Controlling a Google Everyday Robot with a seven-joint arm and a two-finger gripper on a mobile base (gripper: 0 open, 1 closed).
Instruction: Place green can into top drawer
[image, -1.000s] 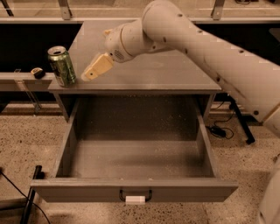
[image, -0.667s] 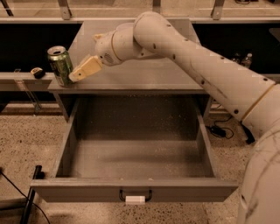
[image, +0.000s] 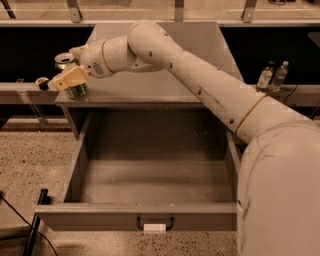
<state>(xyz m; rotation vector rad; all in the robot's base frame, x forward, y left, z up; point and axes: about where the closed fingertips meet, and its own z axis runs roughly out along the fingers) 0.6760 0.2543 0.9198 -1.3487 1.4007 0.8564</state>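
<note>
Gripper (image: 69, 79) at the upper left of the frame, right at the green can (image: 77, 91) on the cabinet top (image: 150, 93); whether it grips, can't tell. Below, the top drawer (image: 100, 216) gapes open, lower centre.

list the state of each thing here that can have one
small green metallic drink can: upright at the left front corner of the grey cabinet top
wide shallow grey top drawer: pulled open, nothing inside
cream two-finger gripper: at the can's side
two small clear bottles: upright, far right
</note>
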